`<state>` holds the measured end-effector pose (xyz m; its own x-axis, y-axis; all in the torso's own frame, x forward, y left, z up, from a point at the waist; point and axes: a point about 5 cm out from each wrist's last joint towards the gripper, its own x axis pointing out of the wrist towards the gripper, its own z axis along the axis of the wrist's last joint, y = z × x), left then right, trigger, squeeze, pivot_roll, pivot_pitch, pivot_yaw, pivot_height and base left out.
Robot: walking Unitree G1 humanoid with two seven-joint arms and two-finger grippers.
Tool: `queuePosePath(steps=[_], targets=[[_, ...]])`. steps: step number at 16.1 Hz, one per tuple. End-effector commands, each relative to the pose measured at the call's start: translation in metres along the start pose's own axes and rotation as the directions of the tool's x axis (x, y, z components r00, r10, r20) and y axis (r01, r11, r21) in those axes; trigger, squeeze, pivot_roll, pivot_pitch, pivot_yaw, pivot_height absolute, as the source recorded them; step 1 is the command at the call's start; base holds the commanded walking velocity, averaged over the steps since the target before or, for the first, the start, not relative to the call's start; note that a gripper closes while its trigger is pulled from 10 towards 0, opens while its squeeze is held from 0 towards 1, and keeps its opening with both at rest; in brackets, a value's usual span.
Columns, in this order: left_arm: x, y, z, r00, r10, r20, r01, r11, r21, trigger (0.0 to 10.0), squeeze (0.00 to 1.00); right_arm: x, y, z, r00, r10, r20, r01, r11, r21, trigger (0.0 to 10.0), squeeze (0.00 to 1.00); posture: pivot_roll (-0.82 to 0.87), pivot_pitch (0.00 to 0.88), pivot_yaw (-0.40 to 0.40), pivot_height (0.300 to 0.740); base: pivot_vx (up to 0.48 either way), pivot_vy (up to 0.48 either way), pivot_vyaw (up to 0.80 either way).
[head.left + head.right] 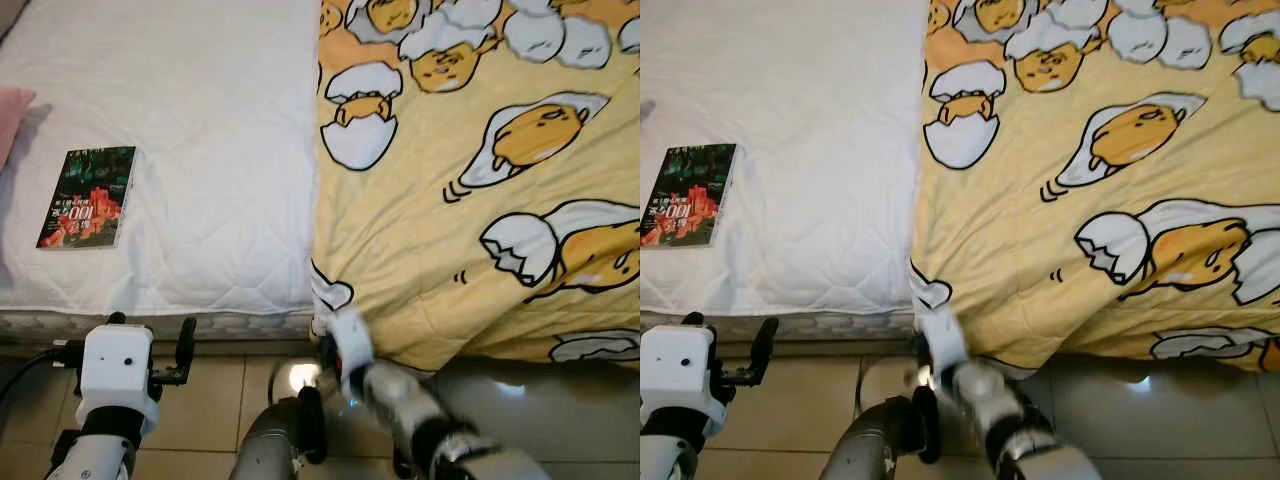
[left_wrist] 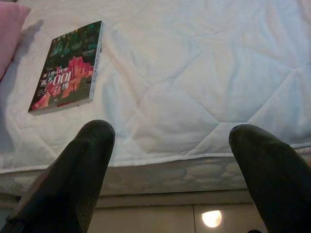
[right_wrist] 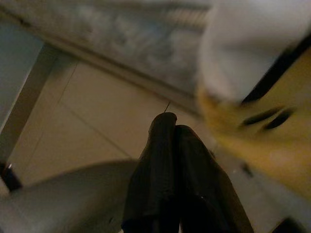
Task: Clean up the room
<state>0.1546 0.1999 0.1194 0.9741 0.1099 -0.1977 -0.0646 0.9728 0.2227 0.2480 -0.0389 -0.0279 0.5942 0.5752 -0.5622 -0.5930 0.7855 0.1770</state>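
Note:
A dark book (image 1: 88,196) with red cover art lies flat on the white quilted mattress (image 1: 210,120), near its front left. A yellow blanket (image 1: 480,200) printed with egg cartoons covers the bed's right half, and its corner (image 1: 330,295) hangs over the front edge. My left gripper (image 1: 150,335) hovers low before the bed edge, open, with the book (image 2: 68,68) beyond its fingers (image 2: 82,165). My right gripper (image 3: 169,121) is blurred and sits just under the hanging blanket corner (image 3: 252,97). It is shut, with nothing seen between the fingertips.
A pink pillow (image 1: 10,115) pokes in at the bed's left edge. Beige floor tiles (image 1: 215,395) run along the bed's front, with a lamp glare on them. The mattress side (image 2: 160,174) faces me.

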Motion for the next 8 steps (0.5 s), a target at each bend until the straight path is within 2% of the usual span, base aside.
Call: queuePosePath(steps=[1, 2, 4, 5, 6, 7, 8], targets=[[0.0, 0.003, -0.008, 0.999, 0.002, -0.042, -0.001, 1.0, 0.022, 10.0, 0.0, 0.022, 0.066, 0.047, 0.973, 0.116, 0.199, -0.113, 0.993, -0.029, 10.0, 0.0, 0.17, 0.292, 0.166, 0.74, 0.0, 0.0, 0.0], [0.003, 0.001, -0.007, 1.0, -0.002, -0.031, 0.002, 1.0, 0.018, 10.0, 0.0, 0.022, 0.068, 0.069, 0.95, 0.096, 0.296, -0.09, 0.995, -0.032, 10.0, 0.0, 0.17, 0.285, 0.166, 0.74, 0.0, 0.0, 0.0], [0.007, -0.001, -0.005, 1.0, -0.005, -0.019, 0.005, 1.0, 0.01, 10.0, 0.0, 0.019, 0.064, 0.095, 0.905, 0.061, 0.42, -0.054, 0.998, -0.029, 10.0, 0.0, 0.16, 0.277, 0.162, 0.74, 0.0, 0.0, 0.0], [0.009, -0.002, -0.005, 1.0, -0.004, -0.015, 0.004, 1.0, 0.004, 10.0, 0.0, 0.011, 0.055, 0.116, 0.839, 0.018, 0.545, 0.0, 0.999, -0.033, 10.0, 0.0, 0.14, 0.27, 0.155, 0.74, 0.0, 0.0, 0.0], [0.01, -0.003, -0.006, 1.0, -0.004, -0.014, 0.004, 1.0, 0.002, 10.0, 0.0, 0.008, 0.051, 0.12, 0.817, 0.009, 0.577, 0.013, 0.999, -0.034, 10.0, 0.0, 0.14, 0.269, 0.154, 0.74, 0.0, 0.0, 0.0], [0.011, -0.005, -0.007, 1.0, -0.004, -0.014, 0.004, 1.0, -0.004, 10.0, 0.0, -0.01, 0.029, 0.125, 0.738, -0.067, 0.671, 0.128, 0.991, -0.042, 10.0, 0.0, 0.13, 0.267, 0.148, 0.74, 0.0, 0.0, 0.0], [0.011, -0.006, -0.008, 1.0, -0.004, -0.014, 0.004, 1.0, -0.006, 10.0, 0.0, -0.015, 0.02, 0.121, 0.726, -0.102, 0.68, 0.17, 0.985, -0.033, 10.0, 0.0, 0.12, 0.265, 0.142, 0.74, 0.0, 0.0, 0.0]])
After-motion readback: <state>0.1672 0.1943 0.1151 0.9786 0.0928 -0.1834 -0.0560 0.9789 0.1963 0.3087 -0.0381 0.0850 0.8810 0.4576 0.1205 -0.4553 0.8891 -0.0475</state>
